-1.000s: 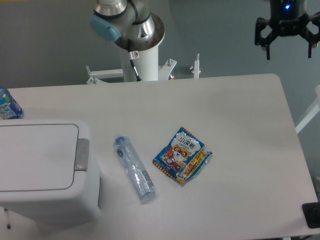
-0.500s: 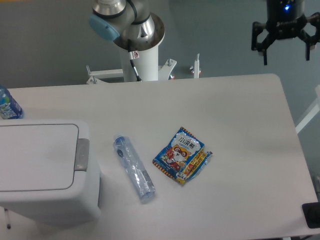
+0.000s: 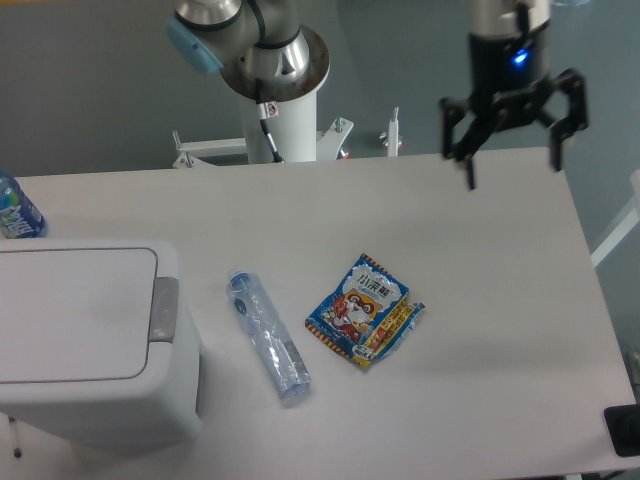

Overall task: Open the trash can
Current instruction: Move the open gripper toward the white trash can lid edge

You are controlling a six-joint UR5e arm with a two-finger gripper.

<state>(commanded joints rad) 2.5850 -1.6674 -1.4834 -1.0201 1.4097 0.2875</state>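
The trash can [image 3: 80, 335] is a large boxy white bin at the front left of the table, its flat lid down and its grey push-button strip [image 3: 164, 309] on the right side of the lid. My gripper [image 3: 512, 172] hangs open and empty above the table's back right part, far from the can, its two dark fingers spread wide.
A clear plastic bottle [image 3: 267, 334] lies on the white table [image 3: 480, 300] just right of the can. A blue snack packet [image 3: 364, 310] lies mid-table. A blue-labelled bottle [image 3: 15, 208] stands at the left edge. The robot base [image 3: 275, 90] is behind the table.
My gripper has moved left and down, from the top right corner toward the table's back right part. It stays open. The objects on the table have not moved.
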